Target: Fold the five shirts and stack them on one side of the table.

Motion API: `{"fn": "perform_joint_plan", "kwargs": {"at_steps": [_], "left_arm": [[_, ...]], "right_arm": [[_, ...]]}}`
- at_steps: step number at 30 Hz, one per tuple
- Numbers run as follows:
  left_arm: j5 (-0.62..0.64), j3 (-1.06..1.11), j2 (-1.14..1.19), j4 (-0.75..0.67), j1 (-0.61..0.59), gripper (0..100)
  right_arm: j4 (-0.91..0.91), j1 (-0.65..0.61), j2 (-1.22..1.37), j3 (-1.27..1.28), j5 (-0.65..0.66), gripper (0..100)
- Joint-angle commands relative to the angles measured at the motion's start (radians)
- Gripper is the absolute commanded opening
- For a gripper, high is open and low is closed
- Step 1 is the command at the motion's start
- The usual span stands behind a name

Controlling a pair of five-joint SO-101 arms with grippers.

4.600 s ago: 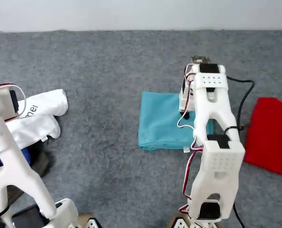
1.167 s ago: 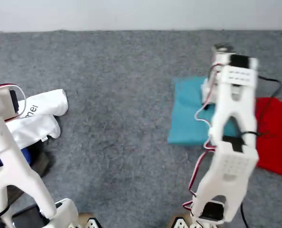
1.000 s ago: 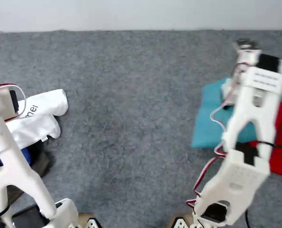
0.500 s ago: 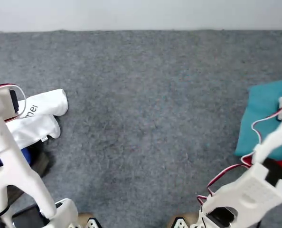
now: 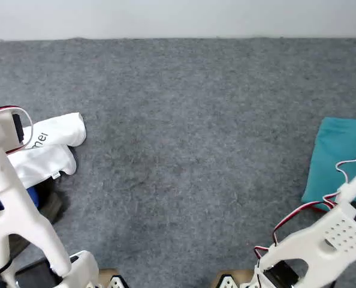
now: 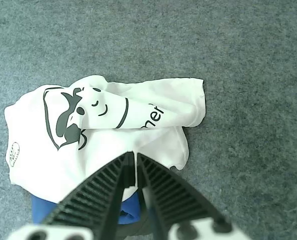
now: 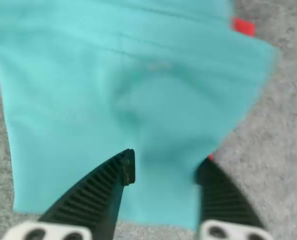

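Teal shirt (image 5: 337, 159), folded, lies at the right edge of the table with a bit of red cloth (image 7: 243, 26) under it and the right gripper (image 7: 166, 167) spread apart just above, while the left gripper (image 6: 135, 157), fingers pressed together, hangs over the crumpled white shirt (image 6: 88, 130) lying on blue cloth (image 6: 43, 210) at the left side.

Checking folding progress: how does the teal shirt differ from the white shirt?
The teal shirt is plain; the white shirt bears a black cartoon print. The teal shirt lies folded flat at the high view's right edge, the white shirt rumpled at its left. Both lie atop other cloth: red cloth under teal, blue cloth under white.
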Motion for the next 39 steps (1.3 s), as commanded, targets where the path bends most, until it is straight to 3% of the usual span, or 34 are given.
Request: {"fn": "perform_joint_plan", "kwargs": {"at_steps": [1,6,10,11,13,15,21,26,34,39], "left_arm": [[-0.005,-0.005,-0.034,0.017,0.0,2],[-0.005,-0.005,-0.034,0.017,0.0,2],[-0.005,-0.005,-0.034,0.017,0.0,2],[-0.005,-0.005,-0.034,0.017,0.0,2],[-0.005,-0.005,-0.034,0.017,0.0,2],[-0.005,-0.005,-0.034,0.017,0.0,2],[-0.005,-0.005,-0.034,0.017,0.0,2],[-0.005,-0.005,-0.034,0.017,0.0,2],[-0.005,-0.005,-0.034,0.017,0.0,2],[-0.005,-0.005,-0.034,0.017,0.0,2]], "right_arm": [[-0.002,0.013,-0.122,-0.051,-0.038,35.5],[0.105,-0.019,-0.216,-0.054,-0.037,27.1],[0.114,-0.028,-0.2,-0.051,-0.035,1.5],[0.088,-0.022,-0.174,-0.051,-0.035,0.3],[0.031,0.007,-0.116,-0.055,-0.034,5.0],[-0.044,0.033,-0.059,-0.055,-0.003,1.2],[-0.136,0.124,0.122,-0.055,0.239,0.9],[-0.252,0.16,0.254,-0.091,0.25,0.9],[0.094,0.022,0.157,-0.413,0.247,0.9],[0.142,-0.128,0.189,-0.442,0.229,0.9]]}}
